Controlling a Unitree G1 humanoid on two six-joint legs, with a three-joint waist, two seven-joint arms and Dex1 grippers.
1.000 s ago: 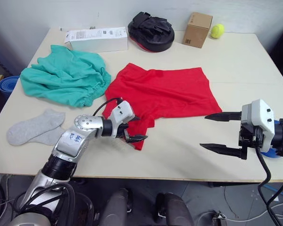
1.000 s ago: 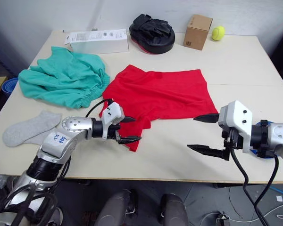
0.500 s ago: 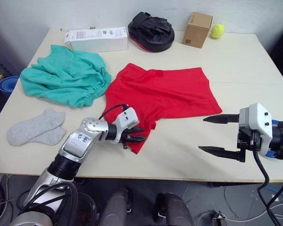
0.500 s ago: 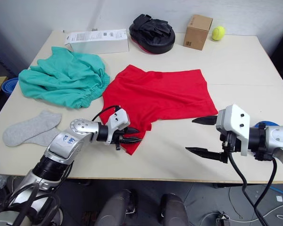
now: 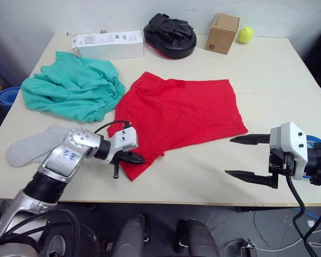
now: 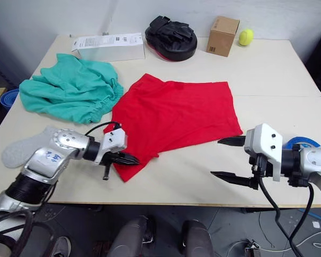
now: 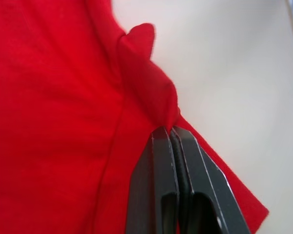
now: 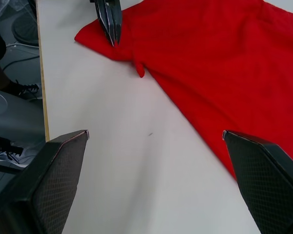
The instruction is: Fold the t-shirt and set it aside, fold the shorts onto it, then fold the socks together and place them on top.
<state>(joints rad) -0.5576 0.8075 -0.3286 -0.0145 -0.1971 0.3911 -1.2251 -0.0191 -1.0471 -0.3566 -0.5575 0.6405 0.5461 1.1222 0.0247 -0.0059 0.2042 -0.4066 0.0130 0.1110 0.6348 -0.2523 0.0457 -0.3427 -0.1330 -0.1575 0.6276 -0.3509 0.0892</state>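
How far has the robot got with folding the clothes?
Nothing is finished yet. The left end effector is shut on a near corner of the t-shirt, which lies mostly spread out; the right end effector is open, off the cloth. The shorts and socks lie unfolded.

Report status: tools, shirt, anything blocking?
Left tool shut on t-shirt near corner. Right tool open, just off shirt's right edge. Nothing lying on the shirt.

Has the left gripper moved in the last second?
Yes. The left gripper, shut on the t-shirt's sleeve, has pulled toward the robot's left and the near table edge, closer to the socks.
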